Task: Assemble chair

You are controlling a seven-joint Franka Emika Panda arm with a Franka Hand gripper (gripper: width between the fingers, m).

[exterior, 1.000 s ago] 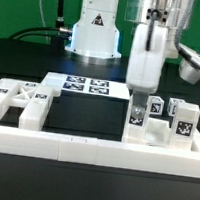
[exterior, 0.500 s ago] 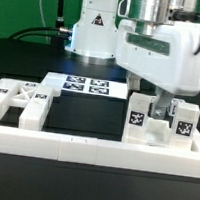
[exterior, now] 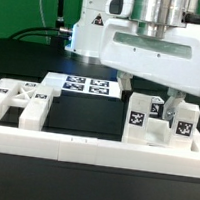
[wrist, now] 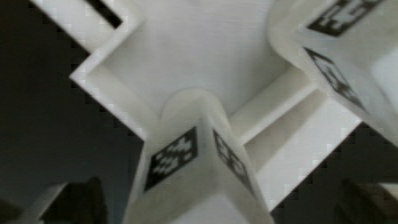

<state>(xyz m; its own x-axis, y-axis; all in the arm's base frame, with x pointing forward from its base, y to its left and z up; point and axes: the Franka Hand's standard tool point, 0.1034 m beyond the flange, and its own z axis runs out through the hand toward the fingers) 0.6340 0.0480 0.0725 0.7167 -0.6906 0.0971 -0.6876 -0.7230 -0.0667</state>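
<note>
The gripper (exterior: 149,91) is hanging with its jaws wide apart and clamping nothing. It is sitting over the group of white chair pieces just behind the rail (exterior: 83,141), toward the rail's end on the exterior view's right.

The nearest piece is a blocky leg (exterior: 136,116). It is standing upright right behind the rail, showing a square tag to the exterior camera. More tagged blocks (exterior: 182,119) are crowding beside it, further toward that same end of the rail. In the wrist view the leg (wrist: 187,155) is lying straight below the gripper, between the two jaws, with its long axis pointing up toward the camera.

So the coming move is probably turning on a straight drop. The leg is sitting directly underneath rather than off to one side, and the jaws are going to have to pass either side of it without catching the neighbouring blocks.

A notched piece (exterior: 22,104) is resting behind the rail's other end, well apart from the gripper. The marker board (exterior: 85,84) is lying further back from the rail.
</note>
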